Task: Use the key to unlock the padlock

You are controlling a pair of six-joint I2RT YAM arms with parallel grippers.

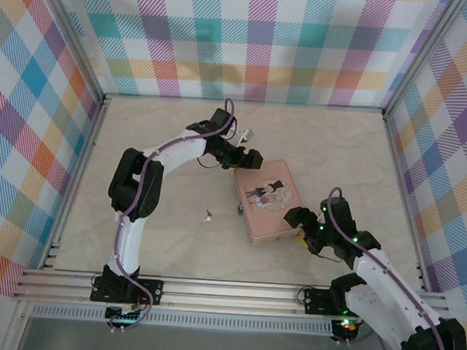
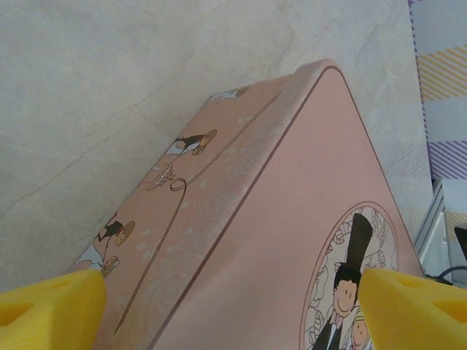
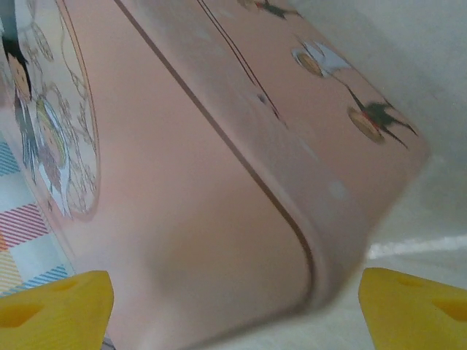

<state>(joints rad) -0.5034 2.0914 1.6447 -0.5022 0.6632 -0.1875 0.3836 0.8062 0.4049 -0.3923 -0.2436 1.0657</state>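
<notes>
The left tool (image 1: 249, 159) stands open at the far left corner of the pink tin (image 1: 265, 201). In the left wrist view its yellow fingertips (image 2: 51, 310) sit wide apart at the bottom corners. The tin's lid and short far side run up between them, and the jaws close on nothing. The lid bears a round picture of a figure in a top hat.

The right tool (image 1: 297, 219) is also open, at the tin's near right corner. In the right wrist view its yellow tips (image 3: 55, 306) are spread to either side of that rounded corner, and the tin fills the space ahead of them. I cannot tell whether either tip touches the tin.

The key (image 1: 208, 216) lies flat on the pale table (image 1: 156, 129). It is well to the left of the right tool and nearer the arm bases than the left tool, apart from both and a little way off the tin. The padlock (image 1: 238, 211) shows as a small dark speck just beside the tin's left side, between the key and the right tool. It is too small to tell how it lies.
</notes>
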